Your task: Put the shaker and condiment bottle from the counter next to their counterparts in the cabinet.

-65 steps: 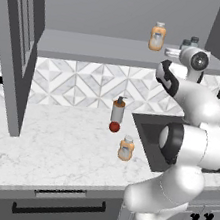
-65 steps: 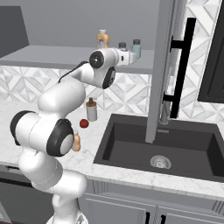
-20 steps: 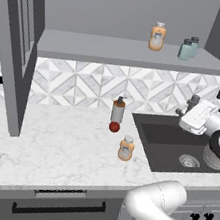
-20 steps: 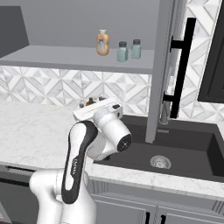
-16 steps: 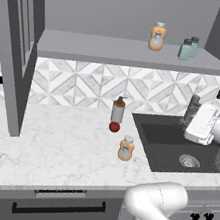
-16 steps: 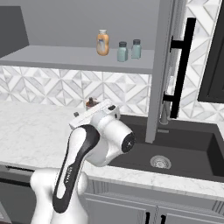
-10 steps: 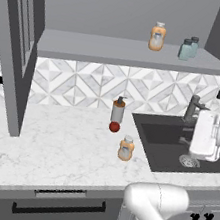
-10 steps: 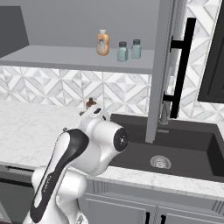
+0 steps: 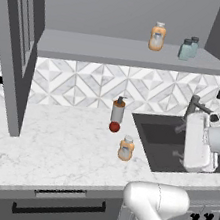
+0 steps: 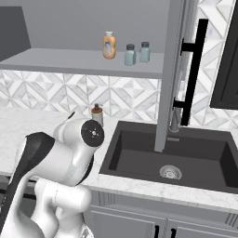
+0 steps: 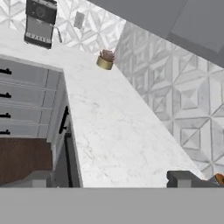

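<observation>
One condiment bottle (image 9: 126,148) stands upright, cap up, on counter (image 9: 50,147).

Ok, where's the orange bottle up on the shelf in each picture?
Left base view: the orange bottle stands right of middle, near the top, on the grey shelf.
Right base view: orange bottle, left of middle, near the top.
Shared landmark: the teal-grey jar just right of it.

I see a black sink (image 10: 195,153) sunk in the worktop, its round drain (image 10: 170,172) near the middle of the basin. A grey faucet (image 9: 193,107) stands at the sink's back edge. Left of the sink stands a tall grey pump dispenser (image 9: 117,110), with a small red ball (image 9: 113,127) touching its base.
</observation>
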Robot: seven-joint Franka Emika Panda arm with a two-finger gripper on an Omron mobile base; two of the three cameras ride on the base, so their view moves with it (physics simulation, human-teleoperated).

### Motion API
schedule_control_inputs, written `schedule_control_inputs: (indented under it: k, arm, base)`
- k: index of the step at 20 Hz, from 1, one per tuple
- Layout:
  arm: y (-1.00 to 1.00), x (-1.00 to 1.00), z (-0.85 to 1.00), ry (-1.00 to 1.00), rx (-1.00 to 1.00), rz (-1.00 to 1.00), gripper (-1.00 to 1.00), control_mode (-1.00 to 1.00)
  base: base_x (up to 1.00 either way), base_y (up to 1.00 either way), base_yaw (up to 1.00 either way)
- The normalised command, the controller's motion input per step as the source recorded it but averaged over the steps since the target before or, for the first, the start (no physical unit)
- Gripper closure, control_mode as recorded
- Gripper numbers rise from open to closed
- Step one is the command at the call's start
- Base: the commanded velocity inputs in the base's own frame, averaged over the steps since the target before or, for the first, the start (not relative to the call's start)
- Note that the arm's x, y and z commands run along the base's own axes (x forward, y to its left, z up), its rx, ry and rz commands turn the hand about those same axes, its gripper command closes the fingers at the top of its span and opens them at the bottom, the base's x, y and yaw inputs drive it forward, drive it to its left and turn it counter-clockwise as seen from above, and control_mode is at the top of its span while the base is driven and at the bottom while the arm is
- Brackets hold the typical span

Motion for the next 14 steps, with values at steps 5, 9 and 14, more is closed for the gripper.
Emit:
schedule_control_inputs:
  k: [5, 9, 14]
  arm:
    - [0.07, -0.08, -0.36, 0.17, -0.02, -0.05, -1.0, -1.0]
    - [0.0, 0.0, -0.28, 0.23, 0.01, -0.05, -1.0, -1.0]
    - [0.09, 0.04, -0.12, 0.21, 0.02, -0.03, -1.0, -1.0]
  base:
    - [0.0, 0.0, 0.0]
    - [0.0, 0.0, 0.0]
    - [0.0, 0.0, 0.0]
